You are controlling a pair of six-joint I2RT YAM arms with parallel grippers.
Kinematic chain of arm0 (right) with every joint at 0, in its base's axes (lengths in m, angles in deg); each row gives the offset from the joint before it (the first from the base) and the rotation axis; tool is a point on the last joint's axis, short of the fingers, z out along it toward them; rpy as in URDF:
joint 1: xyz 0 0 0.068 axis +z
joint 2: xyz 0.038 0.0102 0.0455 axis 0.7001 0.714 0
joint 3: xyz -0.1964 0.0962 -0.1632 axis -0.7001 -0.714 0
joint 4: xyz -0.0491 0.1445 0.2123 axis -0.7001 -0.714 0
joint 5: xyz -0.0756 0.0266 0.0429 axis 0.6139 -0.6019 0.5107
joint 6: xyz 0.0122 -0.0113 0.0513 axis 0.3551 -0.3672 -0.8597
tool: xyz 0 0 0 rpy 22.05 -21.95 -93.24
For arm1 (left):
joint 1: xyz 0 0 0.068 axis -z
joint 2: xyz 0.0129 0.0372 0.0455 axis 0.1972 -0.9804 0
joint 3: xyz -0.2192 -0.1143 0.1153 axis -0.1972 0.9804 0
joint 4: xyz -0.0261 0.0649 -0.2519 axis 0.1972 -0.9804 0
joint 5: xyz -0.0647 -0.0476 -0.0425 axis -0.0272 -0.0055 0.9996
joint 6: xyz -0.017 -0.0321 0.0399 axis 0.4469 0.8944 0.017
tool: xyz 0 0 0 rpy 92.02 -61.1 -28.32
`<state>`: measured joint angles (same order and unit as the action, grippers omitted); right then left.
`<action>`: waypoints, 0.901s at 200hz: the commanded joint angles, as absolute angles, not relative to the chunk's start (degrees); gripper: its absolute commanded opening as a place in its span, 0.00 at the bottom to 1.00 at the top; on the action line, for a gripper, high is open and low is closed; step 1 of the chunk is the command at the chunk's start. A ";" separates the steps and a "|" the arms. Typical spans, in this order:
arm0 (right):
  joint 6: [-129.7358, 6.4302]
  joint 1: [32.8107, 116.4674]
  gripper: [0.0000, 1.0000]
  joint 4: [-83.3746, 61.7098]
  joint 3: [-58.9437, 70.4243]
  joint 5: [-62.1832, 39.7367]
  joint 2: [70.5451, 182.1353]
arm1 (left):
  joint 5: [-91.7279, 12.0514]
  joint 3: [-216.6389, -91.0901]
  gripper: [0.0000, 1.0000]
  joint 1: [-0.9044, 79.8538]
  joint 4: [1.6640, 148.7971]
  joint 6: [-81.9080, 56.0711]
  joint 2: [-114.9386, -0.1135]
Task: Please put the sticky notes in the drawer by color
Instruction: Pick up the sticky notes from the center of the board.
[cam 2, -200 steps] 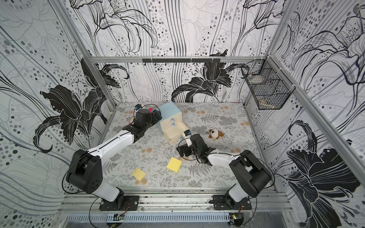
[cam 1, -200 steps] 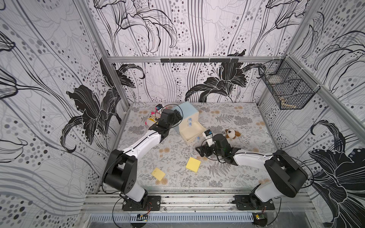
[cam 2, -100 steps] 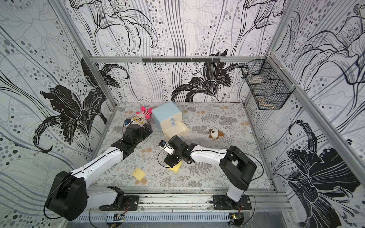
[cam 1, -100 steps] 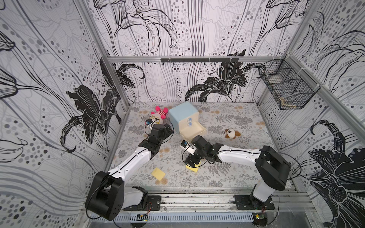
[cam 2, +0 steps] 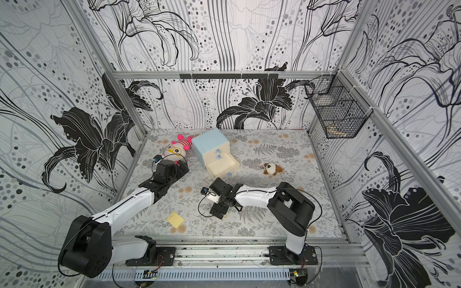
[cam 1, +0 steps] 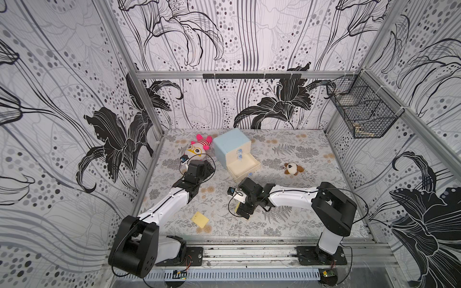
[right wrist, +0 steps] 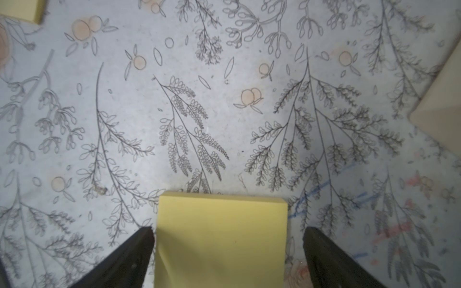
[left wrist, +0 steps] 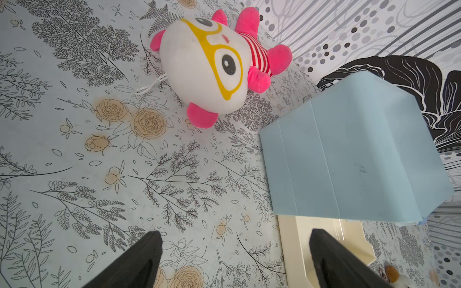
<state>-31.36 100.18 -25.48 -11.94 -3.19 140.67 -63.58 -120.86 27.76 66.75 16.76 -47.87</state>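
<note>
Right gripper [right wrist: 228, 229] spread wide, jaws straddling a yellow sticky-note pad [right wrist: 222, 249] on the floral tabletop [cam 1: 299, 154] without clamping it. Left gripper [left wrist: 234, 233], equally wide and empty, hovers beside the pale blue drawer chest [left wrist: 349, 154], its bottom drawer [cam 1: 243, 165] pulled out. A second yellow pad [cam 1: 200, 219] lies well apart.
</note>
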 commanded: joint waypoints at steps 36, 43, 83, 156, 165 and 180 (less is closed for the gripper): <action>-31.84 100.34 0.92 -27.21 -13.58 -1.99 142.17 | -62.44 -120.96 0.97 27.40 69.74 16.75 -50.13; -31.72 100.34 0.91 -27.33 -13.60 -1.82 142.07 | -62.39 -120.88 0.97 27.37 69.82 16.84 -50.25; -31.69 100.68 0.83 -27.61 -13.54 -0.62 142.04 | -62.26 -121.13 0.97 27.39 69.73 16.81 -50.27; -32.38 100.61 0.76 -26.62 -14.14 -0.10 141.20 | -62.09 -121.28 0.97 27.38 69.27 16.80 -50.17; -32.43 100.67 0.75 -26.33 -14.40 -0.10 140.92 | -62.00 -121.28 0.97 27.38 69.21 16.89 -50.13; -32.64 100.62 0.73 -25.79 -14.66 -0.11 140.24 | -61.82 -121.32 0.97 27.37 69.20 16.80 -50.07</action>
<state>-31.58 100.36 -24.91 -12.60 -2.75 141.07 -62.37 -120.86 27.76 67.85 16.76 -50.02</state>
